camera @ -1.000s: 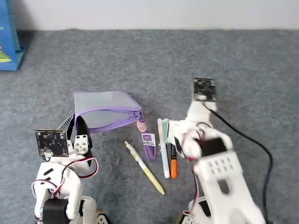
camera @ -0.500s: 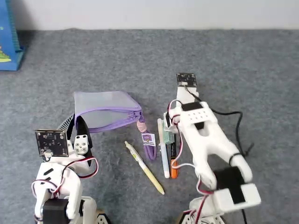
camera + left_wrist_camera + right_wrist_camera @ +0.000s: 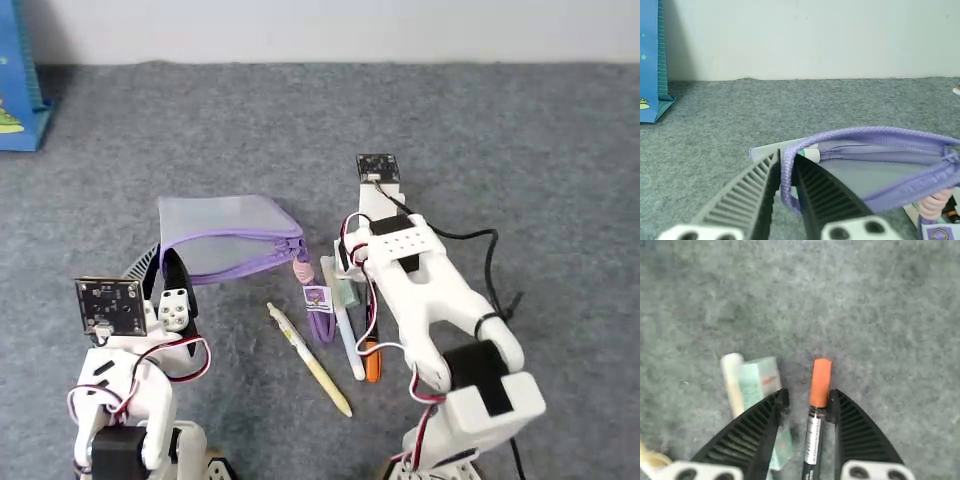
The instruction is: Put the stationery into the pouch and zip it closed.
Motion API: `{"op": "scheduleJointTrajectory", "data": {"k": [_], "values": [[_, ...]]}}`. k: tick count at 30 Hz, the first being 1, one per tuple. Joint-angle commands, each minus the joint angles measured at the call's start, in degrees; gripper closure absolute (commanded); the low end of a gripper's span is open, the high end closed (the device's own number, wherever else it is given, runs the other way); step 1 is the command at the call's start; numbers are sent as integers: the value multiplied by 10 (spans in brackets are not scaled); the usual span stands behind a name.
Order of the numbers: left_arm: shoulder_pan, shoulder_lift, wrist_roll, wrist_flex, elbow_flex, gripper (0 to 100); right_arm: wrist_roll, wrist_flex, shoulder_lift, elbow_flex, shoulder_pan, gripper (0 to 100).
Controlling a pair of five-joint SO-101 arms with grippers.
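The translucent pouch (image 3: pixel 225 238) with a purple zipper lies open on the grey mat. My left gripper (image 3: pixel 172 290) is shut on its near rim (image 3: pixel 786 172). Right of the pouch lie a yellow pen (image 3: pixel 310 362), a white pen (image 3: pixel 345 330), a green eraser (image 3: pixel 348 292) and an orange marker (image 3: pixel 372 362). My right gripper (image 3: pixel 355 282) hangs low over these. It is open, with one finger on each side of the orange-capped marker (image 3: pixel 820 377). The eraser (image 3: pixel 760 382) and the white pen's end (image 3: pixel 732 375) sit just outside one finger.
A purple strap with a tag (image 3: pixel 318 310) trails from the zipper pull between pouch and pens. A blue box (image 3: pixel 15 95) stands at the far left by the white wall. The right arm's black cable (image 3: pixel 490 270) loops over the mat on the right.
The right arm has swung left and stretched forward, and its gripper has come down over the pens. The white pen's far end and the eraser have shifted slightly left. The left arm has not moved.
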Motion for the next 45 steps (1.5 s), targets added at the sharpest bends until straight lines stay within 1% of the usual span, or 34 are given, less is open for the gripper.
{"op": "scheduleJointTrajectory", "data": {"k": [1, 4, 5, 7, 9, 11, 14, 18, 24, 30, 35, 40, 45], "values": [[2, -10, 5, -18, -10, 988, 40, -7, 28, -26, 0, 865], [2, -10, 5, -18, -10, 988, 55, -7, 46, -27, 7, 879], [2, -10, 5, -18, -10, 988, 55, -5, 43, -27, 13, 907], [2, -10, 5, -18, -10, 988, 55, -2, 24, -27, 28, 998], [2, -10, 5, -18, -10, 988, 57, 3, 1, -20, 50, 970], [2, -10, 5, -18, -10, 988, 59, 18, -26, -12, 65, 995], [2, -10, 5, -18, -10, 988, 61, 55, -68, 2, 77, 991], [2, -10, 5, -18, -10, 988, 90, 76, -125, 40, 79, 991], [4, -10, 5, -18, -9, 988, 91, 80, -210, 91, 79, 991], [4, -10, 5, -18, -9, 988, 91, 80, -384, 141, 73, 991], [4, -10, 5, -18, -9, 988, 91, 98, -564, 173, 32, 991], [4, -10, 5, -18, -9, 988, 89, 144, -720, 173, -54, 991], [5, -10, 5, -18, -9, 988, 87, 137, -854, 175, -136, 991]]}}
